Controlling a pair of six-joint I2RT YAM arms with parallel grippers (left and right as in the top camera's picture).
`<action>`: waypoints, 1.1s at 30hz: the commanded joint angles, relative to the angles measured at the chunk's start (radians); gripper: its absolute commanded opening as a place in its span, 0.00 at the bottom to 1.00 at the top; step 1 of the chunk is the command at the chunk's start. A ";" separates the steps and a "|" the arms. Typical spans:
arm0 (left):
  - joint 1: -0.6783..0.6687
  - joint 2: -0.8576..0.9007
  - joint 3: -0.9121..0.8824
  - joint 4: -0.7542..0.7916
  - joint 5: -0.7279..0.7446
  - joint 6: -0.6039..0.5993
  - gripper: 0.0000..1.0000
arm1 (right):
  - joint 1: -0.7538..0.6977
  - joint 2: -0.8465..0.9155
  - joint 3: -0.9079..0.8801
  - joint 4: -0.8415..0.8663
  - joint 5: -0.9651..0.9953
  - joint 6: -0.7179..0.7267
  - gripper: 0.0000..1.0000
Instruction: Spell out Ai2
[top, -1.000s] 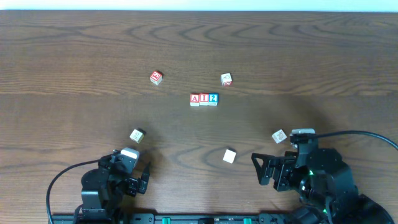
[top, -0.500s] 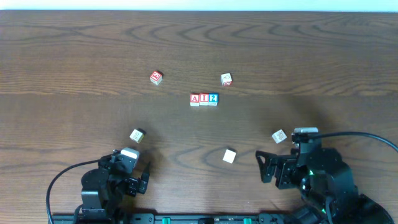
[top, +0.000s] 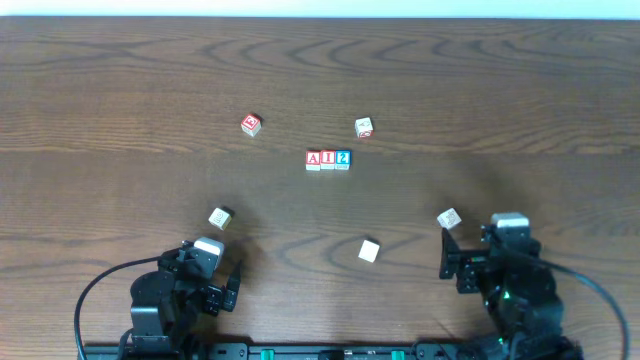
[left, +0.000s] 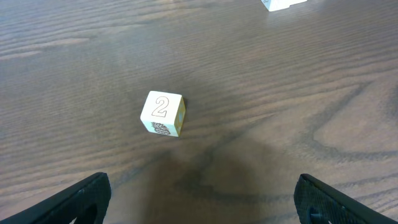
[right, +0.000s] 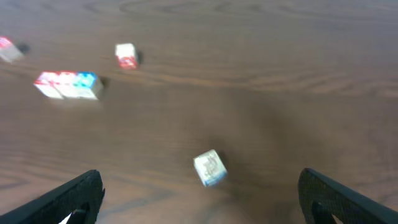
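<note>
The wooden counter (top: 520, 80) is being occupied near its front edge by the left claw (left: 200, 183) and right claw (right: 199, 177), both being held wide and empty. At the middle, the A-I-2 row (top: 328, 160), red and blue faces touching, is being displayed.

A block (top: 313, 160), I block (top: 328, 160) and 2 block (top: 343, 159) touching in a row on the table (top: 500, 90), loose blocks (top: 251, 124) around.
</note>
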 joint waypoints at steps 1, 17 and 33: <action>0.004 -0.009 -0.009 0.000 0.014 0.018 0.95 | -0.020 -0.091 -0.091 0.013 0.010 -0.032 0.99; 0.004 -0.009 -0.009 0.000 0.014 0.017 0.95 | -0.018 -0.223 -0.252 -0.010 -0.010 -0.033 0.99; 0.004 -0.009 -0.009 0.000 0.014 0.017 0.96 | -0.018 -0.223 -0.252 -0.013 -0.028 -0.032 0.99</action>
